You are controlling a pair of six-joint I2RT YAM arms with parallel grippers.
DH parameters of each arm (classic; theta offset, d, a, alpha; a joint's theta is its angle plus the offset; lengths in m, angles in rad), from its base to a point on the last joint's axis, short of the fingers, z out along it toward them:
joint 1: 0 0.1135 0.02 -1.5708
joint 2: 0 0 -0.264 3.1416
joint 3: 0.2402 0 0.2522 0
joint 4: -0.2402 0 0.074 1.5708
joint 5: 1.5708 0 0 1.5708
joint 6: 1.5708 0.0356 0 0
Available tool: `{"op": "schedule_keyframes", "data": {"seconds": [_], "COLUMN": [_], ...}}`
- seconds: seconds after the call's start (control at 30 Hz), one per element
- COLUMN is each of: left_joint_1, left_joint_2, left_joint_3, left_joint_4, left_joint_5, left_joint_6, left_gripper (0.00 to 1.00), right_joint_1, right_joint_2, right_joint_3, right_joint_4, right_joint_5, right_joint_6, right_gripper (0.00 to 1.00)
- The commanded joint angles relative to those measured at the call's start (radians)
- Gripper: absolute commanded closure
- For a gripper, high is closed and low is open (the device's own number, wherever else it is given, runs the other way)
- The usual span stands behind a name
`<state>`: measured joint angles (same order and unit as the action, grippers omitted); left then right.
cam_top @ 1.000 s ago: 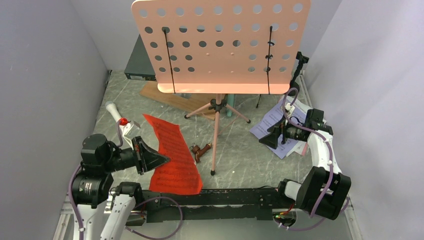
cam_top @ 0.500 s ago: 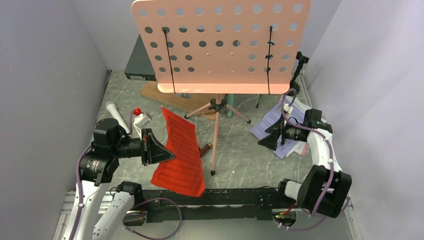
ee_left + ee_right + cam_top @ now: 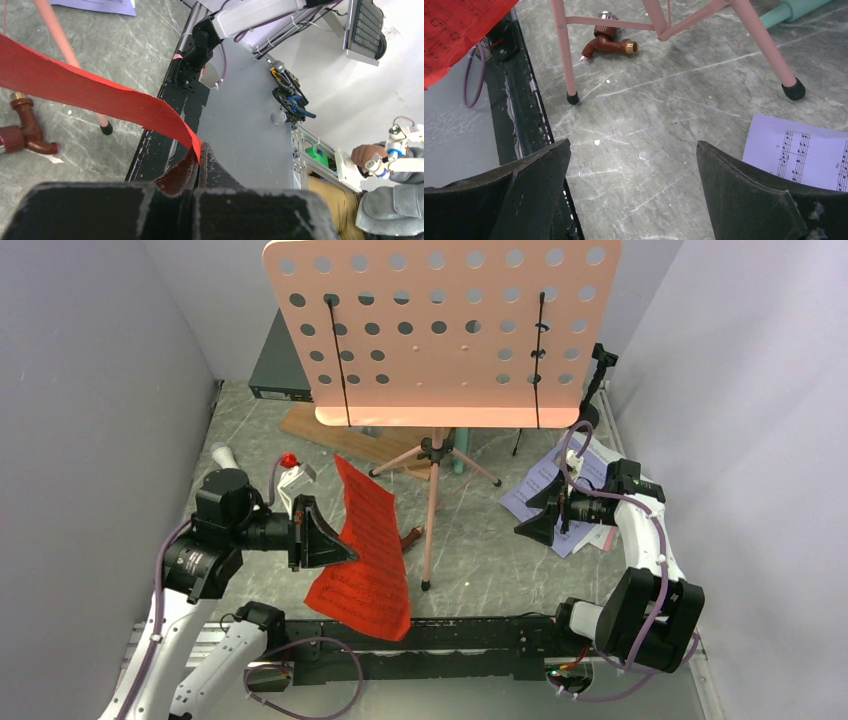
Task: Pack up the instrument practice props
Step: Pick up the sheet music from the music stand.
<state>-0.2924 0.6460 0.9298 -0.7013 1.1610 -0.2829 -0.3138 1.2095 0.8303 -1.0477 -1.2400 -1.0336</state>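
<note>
1. Worktop: grey marbled worktop, walled on three sides.

2. Pink perforated music desk: upright on its pink tripod legs at the middle of the worktop, feet on the surface.

3. Red sheet-music page: at 7 o'clock from the tripod, lifted and curled, its far end pointing to 12 o'clock. Its near end hangs over the black rail at the worktop's 6 o'clock edge.

4. Left gripper: jaws clamped on the left edge of the red page. The left wrist view shows the page pinched between the two closed tips.

5. Right gripper: at 4 o'clock from the tripod, jaws spread wide and holding nothing. The right wrist view shows bare worktop between them.

6. Lilac sheet-music pages: flat on the worktop at 3 o'clock from the tripod, just beside the right gripper.

7. White microphone: at 9 o'clock, partly hidden behind the left arm.

8. Mint microphone handle: lying beside a tripod foot.

9. Small brown tap-shaped piece: lying between the tripod legs.

10. Dark grey flat metal box: at 11 o'clock, behind the desk.
</note>
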Motion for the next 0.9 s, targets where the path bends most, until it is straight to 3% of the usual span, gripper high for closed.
{"op": "schedule_keyframes", "data": {"seconds": [0.0,0.2,0.3,0.4,0.47,0.6,0.77,0.87], "left_joint_1": [-0.06,-0.268,-0.499,-0.803,-0.917,-0.958,-0.958,-0.958], "left_joint_2": [0.006,0.056,0.149,0.3,0.412,0.597,0.654,0.676], "left_joint_3": [0.029,0.009,0.056,0.182,0.289,0.467,0.529,0.569], "left_joint_4": [0.076,0.172,0.155,0.051,-0.05,-0.239,-0.218,-0.222], "left_joint_5": [0.004,-0.149,-0.327,-0.607,-0.759,-0.916,-0.91,-0.902], "left_joint_6": [-0.019,-0.057,-0.008,0.104,0.174,0.289,0.417,0.447], "left_gripper": [1.0,1.0,1.0,1.0,1.0,1.0,1.0,1.0], "right_joint_1": [0.004,0.005,0.004,0.004,0.004,0.005,0.015,0.027], "right_joint_2": [0.0,0.002,0.001,-0.001,0.002,0.001,-0.007,-0.011], "right_joint_3": [0.038,0.038,0.039,0.042,0.047,0.053,0.036,0.033], "right_joint_4": [-0.048,-0.048,-0.054,-0.085,-0.138,-0.28,-0.428,-0.449], "right_joint_5": [-0.055,-0.05,-0.049,-0.056,-0.07,-0.105,-0.134,-0.14], "right_joint_6": [-0.09,-0.093,-0.103,-0.145,-0.207,-0.4,-0.631,-0.666], "right_gripper": [0.0,0.0,0.0,0.0,0.0,0.0,0.0,0.0]}}
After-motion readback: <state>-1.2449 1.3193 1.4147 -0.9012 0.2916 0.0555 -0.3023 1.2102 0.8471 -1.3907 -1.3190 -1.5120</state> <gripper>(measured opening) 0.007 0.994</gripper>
